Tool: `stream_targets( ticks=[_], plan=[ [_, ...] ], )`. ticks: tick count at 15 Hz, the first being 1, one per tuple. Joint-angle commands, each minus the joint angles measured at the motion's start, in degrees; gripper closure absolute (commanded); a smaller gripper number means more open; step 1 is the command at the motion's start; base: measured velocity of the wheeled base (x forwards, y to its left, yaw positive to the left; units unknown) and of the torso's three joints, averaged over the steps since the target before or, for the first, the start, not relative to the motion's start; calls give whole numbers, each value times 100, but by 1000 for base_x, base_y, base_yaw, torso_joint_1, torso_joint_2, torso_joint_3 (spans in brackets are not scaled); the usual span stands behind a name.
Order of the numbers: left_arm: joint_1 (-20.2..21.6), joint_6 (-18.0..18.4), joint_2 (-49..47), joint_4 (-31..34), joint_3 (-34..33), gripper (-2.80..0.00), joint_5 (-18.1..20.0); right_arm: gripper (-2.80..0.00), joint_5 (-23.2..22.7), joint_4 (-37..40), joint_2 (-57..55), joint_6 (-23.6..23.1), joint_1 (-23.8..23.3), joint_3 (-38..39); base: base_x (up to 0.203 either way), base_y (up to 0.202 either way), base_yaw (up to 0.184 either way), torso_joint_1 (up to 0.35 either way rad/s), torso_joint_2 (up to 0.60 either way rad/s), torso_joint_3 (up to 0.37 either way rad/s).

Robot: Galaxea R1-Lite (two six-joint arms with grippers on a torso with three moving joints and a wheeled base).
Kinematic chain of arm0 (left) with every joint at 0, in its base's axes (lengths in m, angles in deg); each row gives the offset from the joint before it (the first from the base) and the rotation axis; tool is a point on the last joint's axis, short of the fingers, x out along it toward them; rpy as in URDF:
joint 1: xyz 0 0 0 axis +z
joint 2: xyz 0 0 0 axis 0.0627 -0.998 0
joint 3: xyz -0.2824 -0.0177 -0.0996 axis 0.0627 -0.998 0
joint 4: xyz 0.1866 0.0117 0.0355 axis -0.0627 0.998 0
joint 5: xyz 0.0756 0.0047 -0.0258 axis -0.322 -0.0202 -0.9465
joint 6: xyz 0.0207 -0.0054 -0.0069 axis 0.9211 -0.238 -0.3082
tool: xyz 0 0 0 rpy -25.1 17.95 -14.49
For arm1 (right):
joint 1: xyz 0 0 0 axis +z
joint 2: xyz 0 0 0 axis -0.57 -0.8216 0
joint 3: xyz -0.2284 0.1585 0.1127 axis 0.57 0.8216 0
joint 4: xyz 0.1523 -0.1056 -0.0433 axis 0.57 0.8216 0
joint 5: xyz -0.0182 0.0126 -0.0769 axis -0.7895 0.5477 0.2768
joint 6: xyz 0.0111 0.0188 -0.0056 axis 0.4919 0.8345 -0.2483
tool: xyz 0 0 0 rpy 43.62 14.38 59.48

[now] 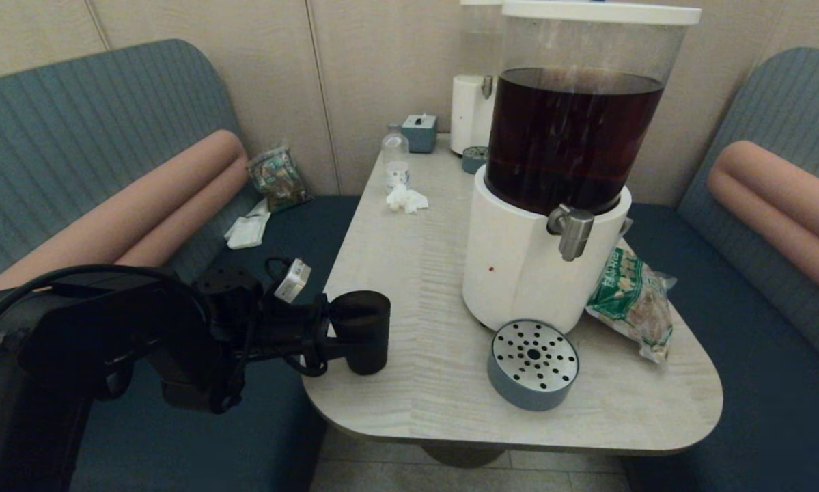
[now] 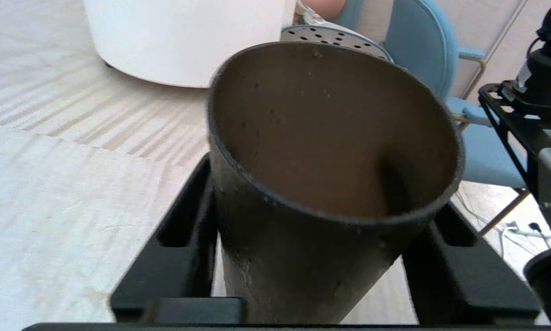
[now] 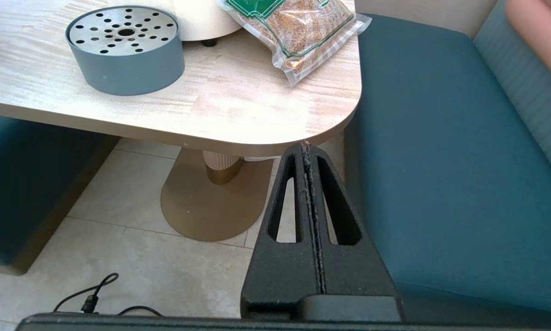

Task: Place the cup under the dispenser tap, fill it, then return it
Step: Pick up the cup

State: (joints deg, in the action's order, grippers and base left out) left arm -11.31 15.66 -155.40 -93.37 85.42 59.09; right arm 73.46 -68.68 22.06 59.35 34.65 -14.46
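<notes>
- The cup, dark and handleless, stands at the table's near left edge, at about 8 o'clock from the dispenser base; whether its bottom touches the tabletop cannot be told from the head view.
- In the left wrist view the cup sits between the two black fingers, one flat against each side of its wall, its open mouth tilted toward the camera and its inside wet with small droplets.
- The left gripper reaches in from 9 o'clock of the cup, its jaws spread only to the cup's width and clamped on it.
- The dispenser tap, a silver spout pointing down, juts from the white base below the dark brown tank, at about 2 o'clock from the cup and well apart from it.
- A round grey drip tray with a perforated metal top lies on the table below the tap, at 3 o'clock from the cup.
- A green snack bag lies just beside the base, at 3 o'clock of it.
- The right gripper hangs below the table's near right corner, above the floor, its fingers pressed together with nothing between them.
</notes>
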Motion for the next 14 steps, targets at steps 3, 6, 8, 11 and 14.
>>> stream_targets(
  ticks=[3, 6, 8, 11, 14],
  plan=[
    [-52, -15, 145, -50, -95, 0, 55, 0, -2, 0, -9, -6, 1, 9, 0, 0, 0, 0, 0, 0],
    [-220, -105, 544, -50, -175, 0, 14, 0, -2, 0, -9, -6, 1, 9, 0, 0, 0, 0, 0, 0],
    [-415, -288, 755, -50, -230, 0, -96, 0, -2, 0, -18, -6, 1, 9, 0, 0, 0, 0, 0, 0],
    [-996, -728, 969, -50, -30, 0, -839, 0, -2, 0, -9, 12, 1, 9, 0, 0, 0, 0, 0, 0],
    [-1474, -1026, 820, -50, 809, 0, -1259, 0, -2, 0, -9, 6, 1, 9, 0, 0, 0, 0, 0, 0]
  ],
)
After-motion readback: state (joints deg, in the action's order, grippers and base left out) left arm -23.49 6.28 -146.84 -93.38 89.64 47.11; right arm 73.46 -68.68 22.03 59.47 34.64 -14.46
